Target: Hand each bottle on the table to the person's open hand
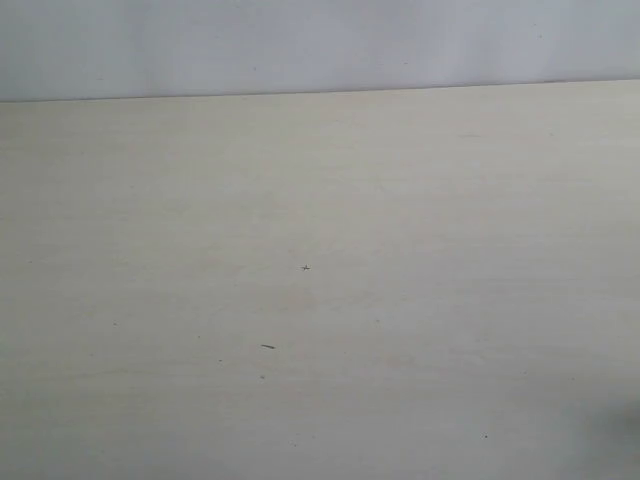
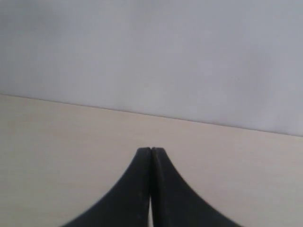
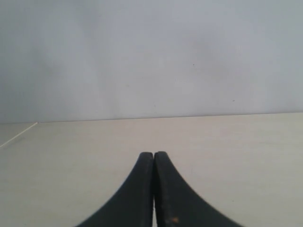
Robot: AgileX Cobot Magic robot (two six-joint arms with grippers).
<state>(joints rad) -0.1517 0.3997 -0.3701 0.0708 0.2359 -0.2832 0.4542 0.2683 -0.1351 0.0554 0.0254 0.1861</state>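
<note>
The pale beige table (image 1: 320,280) fills the exterior view with only a few tiny dark specks on it. No bottle and no person's hand are in view in any frame. Neither gripper shows in the exterior view. In the left wrist view my left gripper (image 2: 151,150) is shut, its two black fingers pressed together over bare tabletop (image 2: 71,142), holding nothing. In the right wrist view my right gripper (image 3: 154,154) is likewise shut and empty above the table (image 3: 227,151).
A plain grey-white wall (image 1: 320,45) rises behind the table's far edge. A thin seam or edge line (image 3: 18,135) runs across the tabletop in the right wrist view.
</note>
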